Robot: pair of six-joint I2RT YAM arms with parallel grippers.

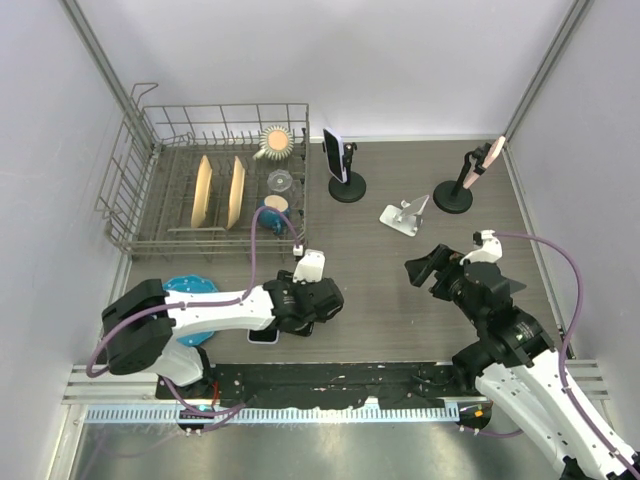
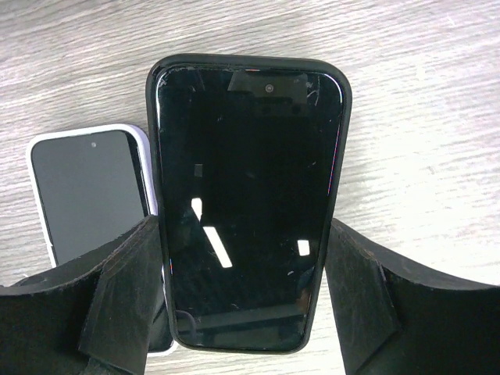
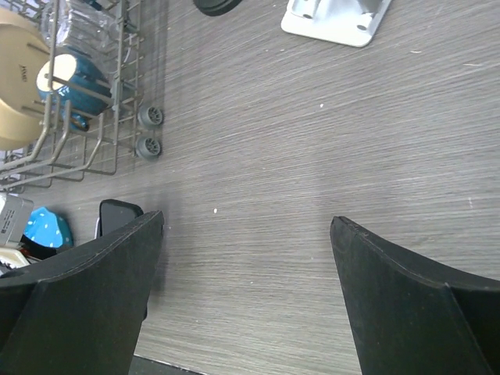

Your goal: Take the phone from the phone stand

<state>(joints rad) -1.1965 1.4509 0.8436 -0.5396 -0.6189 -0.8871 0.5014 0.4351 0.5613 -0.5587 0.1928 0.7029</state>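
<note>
My left gripper (image 1: 305, 312) (image 2: 244, 234) is shut on a black-cased phone (image 2: 246, 195), its fingers (image 2: 129, 289) pressed on both long edges, low over the table's front left. The phone partly overlaps a white-cased phone (image 2: 86, 187) (image 1: 263, 337) lying flat on the table. An empty white phone stand (image 1: 404, 217) (image 3: 336, 19) sits mid-table. A black stand (image 1: 347, 187) at the back holds a dark phone (image 1: 333, 155); another black stand (image 1: 452, 197) holds a pink phone (image 1: 487, 160). My right gripper (image 1: 430, 268) (image 3: 246, 223) is open and empty above bare table.
A wire dish rack (image 1: 215, 110) with plates and cups stands at the back left; its wheels show in the right wrist view (image 3: 148, 129). A blue dotted item (image 1: 190, 287) lies beside my left arm. Grey walls enclose the table.
</note>
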